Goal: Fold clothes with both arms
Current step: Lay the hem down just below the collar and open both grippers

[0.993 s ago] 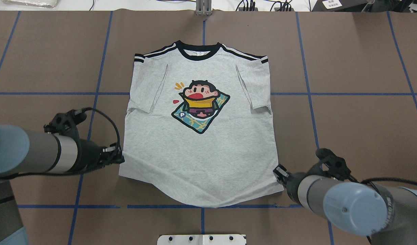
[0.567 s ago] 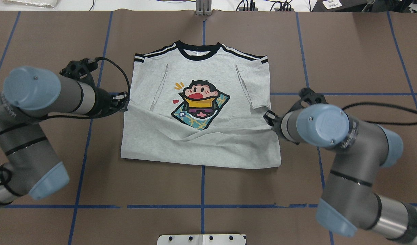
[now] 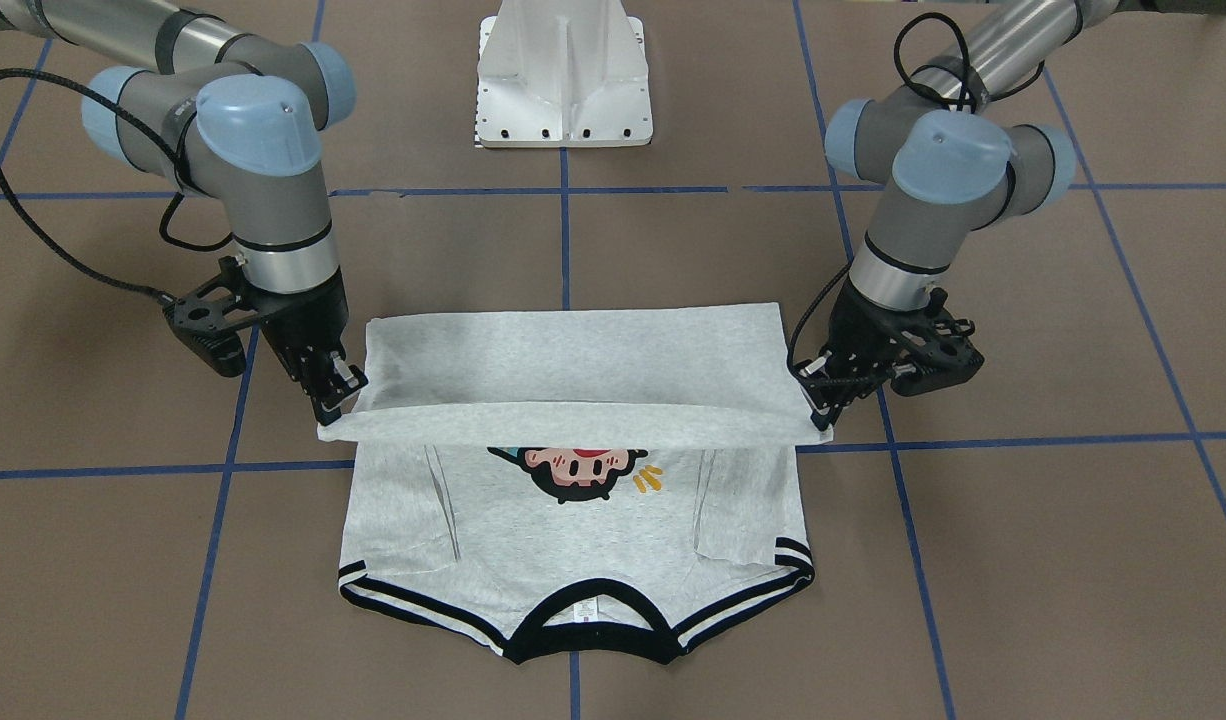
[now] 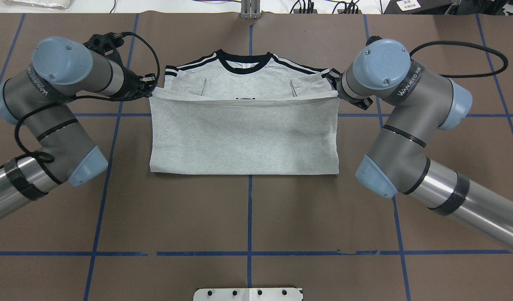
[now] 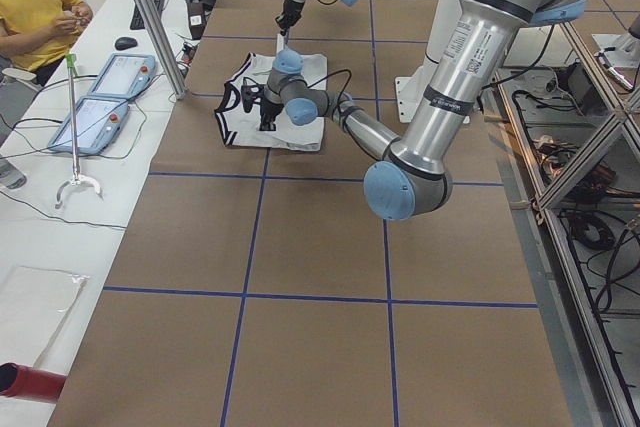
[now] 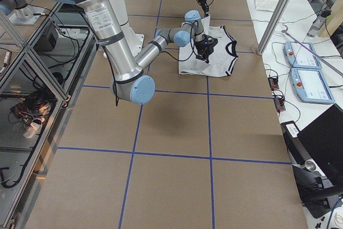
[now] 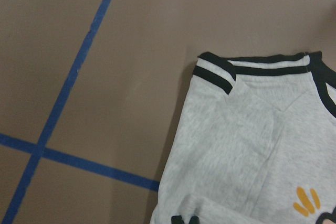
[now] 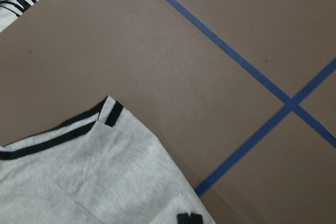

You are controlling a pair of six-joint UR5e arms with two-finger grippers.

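Note:
The grey T-shirt (image 4: 244, 138) lies on the table, collar (image 4: 243, 65) at the far side, its lower half doubled over its chest. My left gripper (image 4: 151, 88) is shut on one hem corner and my right gripper (image 4: 335, 83) is shut on the other. Both hold the hem stretched just above the sleeves, near the striped shoulders. In the front-facing view the raised hem (image 3: 573, 425) hangs over the cartoon print (image 3: 573, 470), with the left gripper (image 3: 818, 418) and right gripper (image 3: 333, 412) at its ends. Each wrist view shows a striped shoulder (image 7: 215, 72) (image 8: 107, 114) below.
The white pedestal (image 3: 565, 80) stands at the robot's side of the brown table (image 4: 248, 217), which is marked with blue tape lines. A seated person (image 5: 30, 7) and two pendants (image 5: 100, 97) are at a side bench beyond the far edge.
Both grippers have carried the hem from the table's near side up over the shirt toward the shoulders. The fold now hides nearly all of the print in the overhead view.

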